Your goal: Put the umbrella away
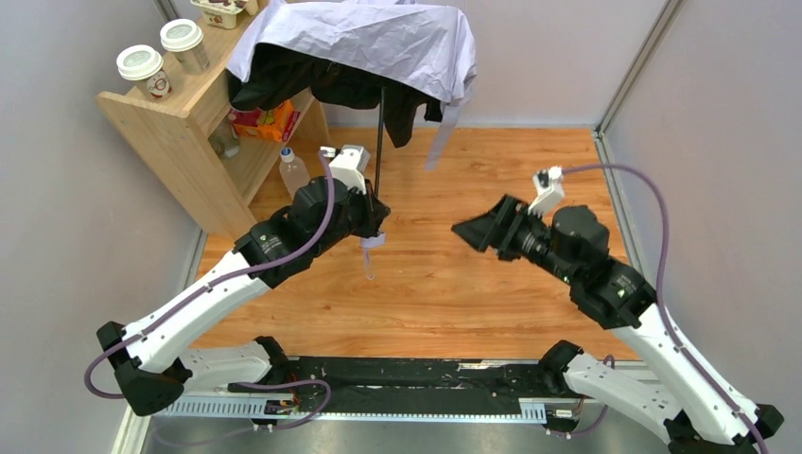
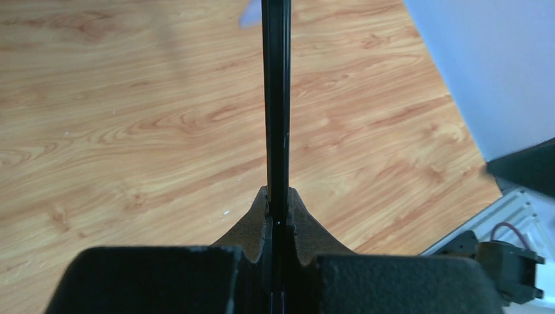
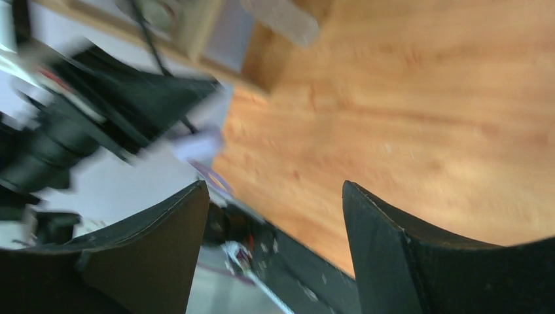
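The umbrella is open, its pale canopy hanging over the top of the wooden shelf at the far left of the bench. Dark lining shows under the canopy's near edge. The thin dark shaft comes down from under the canopy toward the near side. Its long axis runs far to near, across the left arm's reach; how steeply it tilts I cannot tell. The left fingers are clamped shut on the lower end of the shaft, which in the left wrist view rises straight out from between them. The strap dangles just below the grip. The right fingers stand wide apart with nothing between them, well to the right of the shaft at about the same depth as the left grip, tips facing left toward it. The left arm is the nearer one and already has the umbrella. Closing it probably falls to the right arm, which would have to cross leftward and farther back along the shaft toward the canopy's underside.
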You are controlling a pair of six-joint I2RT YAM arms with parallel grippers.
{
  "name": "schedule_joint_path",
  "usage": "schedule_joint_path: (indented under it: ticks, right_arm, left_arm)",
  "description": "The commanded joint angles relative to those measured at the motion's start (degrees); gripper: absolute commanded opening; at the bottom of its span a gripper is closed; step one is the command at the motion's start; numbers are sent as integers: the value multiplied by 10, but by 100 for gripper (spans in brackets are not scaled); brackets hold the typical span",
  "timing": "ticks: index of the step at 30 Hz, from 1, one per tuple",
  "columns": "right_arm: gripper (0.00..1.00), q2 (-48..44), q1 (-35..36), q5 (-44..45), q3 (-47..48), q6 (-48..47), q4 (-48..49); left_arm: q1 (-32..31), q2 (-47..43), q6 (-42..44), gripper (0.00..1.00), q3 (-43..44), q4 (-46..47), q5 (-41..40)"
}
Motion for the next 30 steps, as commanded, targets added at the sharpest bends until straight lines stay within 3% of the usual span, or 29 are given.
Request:
schedule_joint_path:
  ticks: [1, 10, 18, 30]
  right_arm:
    - [75, 108, 7, 111, 149, -25, 3]
    - [73, 295, 34, 198, 353, -76, -41]
    - [68, 275, 39, 235, 306, -92, -23]
    - [68, 329, 30, 248, 326, -138, 35]
  left_arm:
    - [-33, 14, 48, 0, 31, 28, -86]
    - [-130, 99, 19, 0, 79, -24, -232]
    - [-154, 181, -20, 0, 129, -92, -268]
    - [-244, 266, -18, 0, 235, -183, -437]
